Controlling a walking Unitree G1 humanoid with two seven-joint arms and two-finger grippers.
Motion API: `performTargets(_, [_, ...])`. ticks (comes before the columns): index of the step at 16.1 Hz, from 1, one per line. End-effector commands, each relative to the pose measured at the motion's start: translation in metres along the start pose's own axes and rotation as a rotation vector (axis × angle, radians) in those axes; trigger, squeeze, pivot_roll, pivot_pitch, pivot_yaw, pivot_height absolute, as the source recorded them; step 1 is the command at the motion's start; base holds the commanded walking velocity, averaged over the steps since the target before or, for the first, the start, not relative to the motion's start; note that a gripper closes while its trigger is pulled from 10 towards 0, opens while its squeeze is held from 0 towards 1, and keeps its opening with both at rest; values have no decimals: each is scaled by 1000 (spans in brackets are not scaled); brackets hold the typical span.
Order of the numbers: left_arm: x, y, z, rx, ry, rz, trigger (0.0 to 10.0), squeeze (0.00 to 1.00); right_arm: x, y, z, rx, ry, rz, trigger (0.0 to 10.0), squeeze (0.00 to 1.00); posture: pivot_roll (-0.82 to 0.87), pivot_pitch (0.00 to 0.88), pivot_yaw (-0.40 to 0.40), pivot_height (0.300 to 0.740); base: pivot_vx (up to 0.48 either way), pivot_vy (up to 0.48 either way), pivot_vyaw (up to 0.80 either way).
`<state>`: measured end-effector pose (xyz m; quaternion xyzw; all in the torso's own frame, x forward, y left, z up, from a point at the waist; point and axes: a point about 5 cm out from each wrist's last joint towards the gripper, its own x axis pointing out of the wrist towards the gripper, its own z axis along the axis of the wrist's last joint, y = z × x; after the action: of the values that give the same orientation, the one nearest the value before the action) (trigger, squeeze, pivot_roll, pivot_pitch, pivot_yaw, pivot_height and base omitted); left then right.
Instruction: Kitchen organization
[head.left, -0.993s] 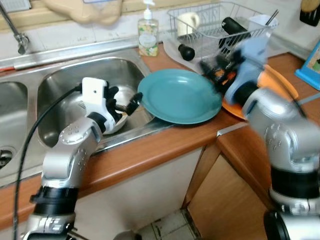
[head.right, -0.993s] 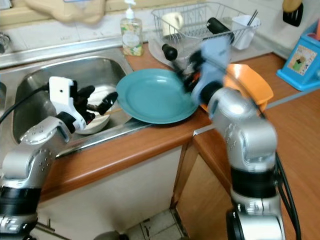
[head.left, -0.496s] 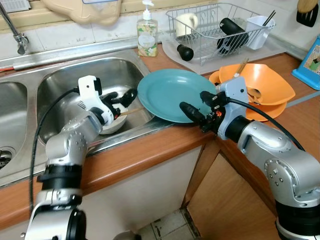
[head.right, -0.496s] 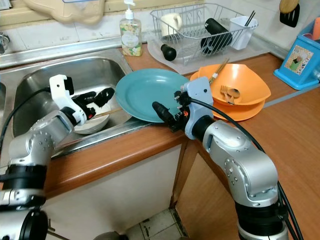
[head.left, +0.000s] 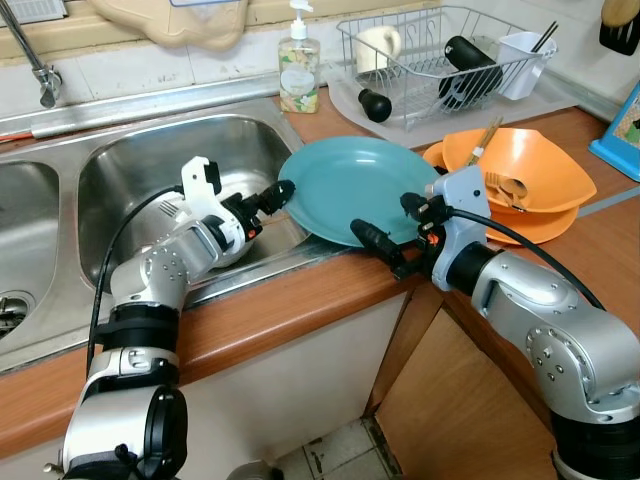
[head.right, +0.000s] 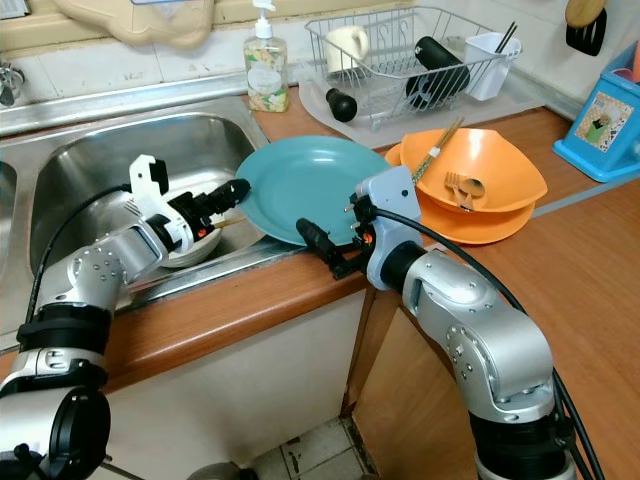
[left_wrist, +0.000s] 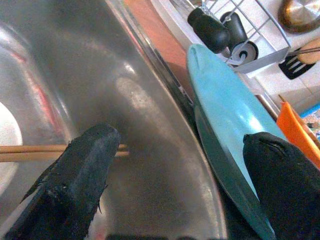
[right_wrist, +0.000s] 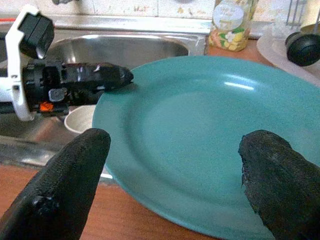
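Observation:
A teal plate (head.left: 360, 190) lies on the wooden counter, its left rim jutting over the sink (head.left: 130, 165). My left gripper (head.left: 268, 200) hovers open over the sink's right wall, one fingertip close to the plate's left rim (left_wrist: 225, 115). My right gripper (head.left: 385, 220) is open at the plate's near edge, its fingers (right_wrist: 65, 185) spread wide. A white bowl (head.right: 195, 245) with wooden chopsticks (left_wrist: 30, 152) sits in the sink below the left gripper.
Two stacked orange bowls (head.left: 520, 175) holding cutlery stand right of the plate. Behind them a wire dish rack (head.left: 440, 60) holds a mug and dark items. A soap bottle (head.left: 298, 70) stands at the sink's back corner. The counter's front edge runs just below both grippers.
My right arm swung down from over the orange bowls to the plate's near edge. My left gripper moved right, from above the white bowl toward the plate's rim.

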<state>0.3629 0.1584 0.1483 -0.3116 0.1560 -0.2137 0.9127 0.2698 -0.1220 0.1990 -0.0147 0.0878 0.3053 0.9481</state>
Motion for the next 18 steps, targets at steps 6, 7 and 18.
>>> performTargets(6, [11, -15, 0, 16, 24, -121, 0, 0, -8, -1, -2, -3, 25, 44, 10000, 0, -113, 0, 47, 740, 0, 0, 0])
performTargets(7, [12, -16, 0, 8, 25, -134, 0, 0, -9, -2, -2, -3, 25, 42, 10000, 0, -114, 0, 48, 740, 0, 0, 0])
performTargets(18, [13, -21, 0, -3, 23, -192, 0, 0, -12, -1, -3, 8, 27, 69, 10000, 0, -106, 0, 52, 740, 0, 0, 0])
